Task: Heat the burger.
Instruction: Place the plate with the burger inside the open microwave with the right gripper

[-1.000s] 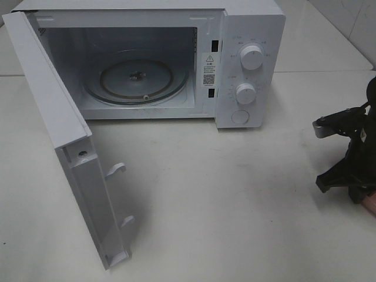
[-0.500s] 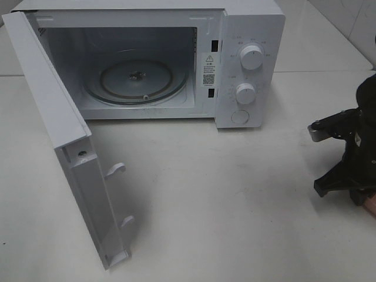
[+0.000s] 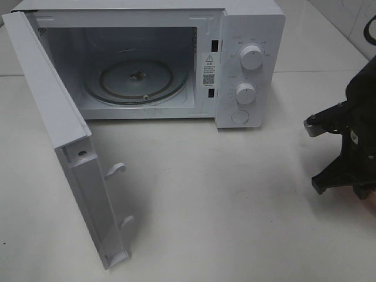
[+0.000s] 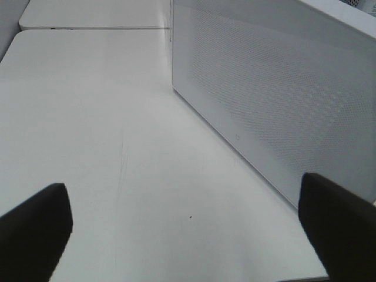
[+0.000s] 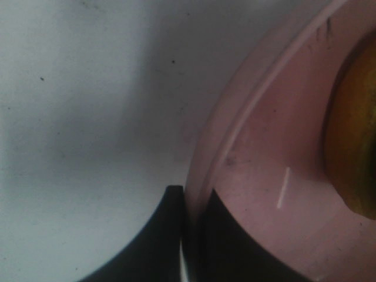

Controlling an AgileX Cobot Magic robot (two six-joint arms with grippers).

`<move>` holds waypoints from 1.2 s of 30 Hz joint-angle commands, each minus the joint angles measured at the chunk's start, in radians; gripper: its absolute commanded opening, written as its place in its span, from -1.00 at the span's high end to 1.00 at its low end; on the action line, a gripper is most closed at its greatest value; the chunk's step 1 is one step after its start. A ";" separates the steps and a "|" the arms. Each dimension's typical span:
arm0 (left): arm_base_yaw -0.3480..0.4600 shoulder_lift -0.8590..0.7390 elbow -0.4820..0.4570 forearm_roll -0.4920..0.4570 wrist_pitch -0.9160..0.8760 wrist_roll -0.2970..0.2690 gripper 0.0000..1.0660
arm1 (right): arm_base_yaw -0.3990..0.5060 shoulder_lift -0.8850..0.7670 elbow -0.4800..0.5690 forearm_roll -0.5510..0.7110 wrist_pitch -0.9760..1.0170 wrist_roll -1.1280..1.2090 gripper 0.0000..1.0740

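The microwave [image 3: 249, 35] is standing on the counter [image 3: 235, 211] with its door [image 3: 53, 111] hanging wide open to the left, baring the glass turntable [image 3: 138, 79]. The right arm [image 3: 352, 147] is sitting at the high view's far right edge, covering part of the plate it is holding there. Only the right wrist view is showing the right tool [image 5: 189, 202] clamping the pink plate [image 5: 258, 176] by its rim. The burger [image 5: 352, 129] is resting on that plate, blurred and cut off. The left tool [image 4: 185, 226] is holding its fingers wide apart beside a dotted white panel [image 4: 276, 100].
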 commanded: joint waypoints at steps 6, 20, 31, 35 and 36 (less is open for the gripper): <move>-0.004 -0.020 0.003 -0.002 -0.004 -0.008 -0.89 | 0.045 -0.054 0.004 -0.072 0.091 0.015 1.00; -0.004 -0.020 0.003 -0.002 -0.004 -0.008 -0.89 | 0.152 -0.124 0.004 -0.112 0.216 0.027 1.00; -0.004 -0.020 0.003 -0.002 -0.004 -0.008 -0.89 | 0.259 -0.215 0.011 -0.131 0.317 0.061 1.00; -0.004 -0.020 0.003 -0.002 -0.004 -0.008 -0.89 | 0.306 -0.233 0.042 -0.124 0.335 0.078 1.00; -0.004 -0.020 0.003 -0.002 -0.004 -0.008 -0.89 | 0.321 -0.235 0.051 -0.124 0.343 0.087 1.00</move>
